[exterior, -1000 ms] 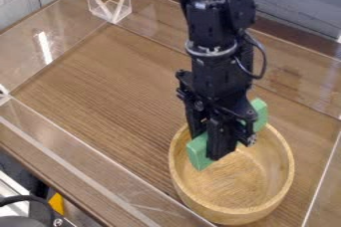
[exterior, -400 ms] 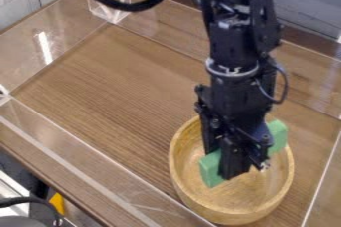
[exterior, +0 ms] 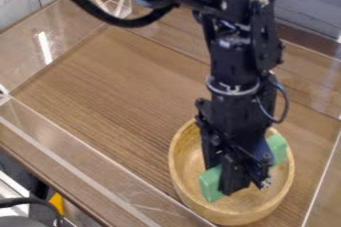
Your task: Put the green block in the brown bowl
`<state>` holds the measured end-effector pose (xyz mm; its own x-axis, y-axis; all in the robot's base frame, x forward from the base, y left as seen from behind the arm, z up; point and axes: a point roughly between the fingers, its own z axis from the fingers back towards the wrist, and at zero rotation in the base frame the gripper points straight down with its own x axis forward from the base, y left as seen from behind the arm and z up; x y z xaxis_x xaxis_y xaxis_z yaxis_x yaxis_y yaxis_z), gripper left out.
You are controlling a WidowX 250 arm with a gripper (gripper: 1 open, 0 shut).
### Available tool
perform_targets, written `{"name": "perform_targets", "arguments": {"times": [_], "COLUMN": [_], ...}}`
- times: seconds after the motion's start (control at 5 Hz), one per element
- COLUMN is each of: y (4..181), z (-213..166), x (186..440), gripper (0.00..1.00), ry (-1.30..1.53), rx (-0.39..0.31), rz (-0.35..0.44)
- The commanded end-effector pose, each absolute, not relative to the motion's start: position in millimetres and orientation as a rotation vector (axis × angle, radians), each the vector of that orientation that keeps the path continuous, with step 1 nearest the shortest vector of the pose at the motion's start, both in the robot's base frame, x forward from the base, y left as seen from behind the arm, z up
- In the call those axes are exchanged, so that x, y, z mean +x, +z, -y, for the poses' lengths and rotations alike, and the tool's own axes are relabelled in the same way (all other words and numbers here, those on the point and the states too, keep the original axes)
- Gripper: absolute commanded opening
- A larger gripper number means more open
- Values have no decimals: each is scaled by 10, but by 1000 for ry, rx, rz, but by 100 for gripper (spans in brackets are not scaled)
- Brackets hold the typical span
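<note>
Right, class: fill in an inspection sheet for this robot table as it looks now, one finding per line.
Surface: wooden table, clear walls around it.
Job's things: green block held inside the brown bowl, not yet let go.
Clutter: nothing seen.
Grippers: gripper pointing down into the bowl, shut on the block.
Cables: black cable looping above the arm.
Surroundings: clear stand at the far edge.

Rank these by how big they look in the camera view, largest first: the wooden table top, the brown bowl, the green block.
1. Wooden table top
2. Brown bowl
3. Green block, partly hidden by the pincer holding it, yet clearly smallest.
</note>
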<state>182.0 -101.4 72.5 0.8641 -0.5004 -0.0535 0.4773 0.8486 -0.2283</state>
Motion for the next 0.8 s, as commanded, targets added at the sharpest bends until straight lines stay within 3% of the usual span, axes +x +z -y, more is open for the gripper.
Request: {"name": "perform_targets", "arguments": {"times": [0.0,0.6], "y": [745,698], "z": [1056,911], "x": [1865,1953], "gripper": [0,0], "ry": [-474,-439], "rx": [-216,-225], "rz": [-83,-87]}}
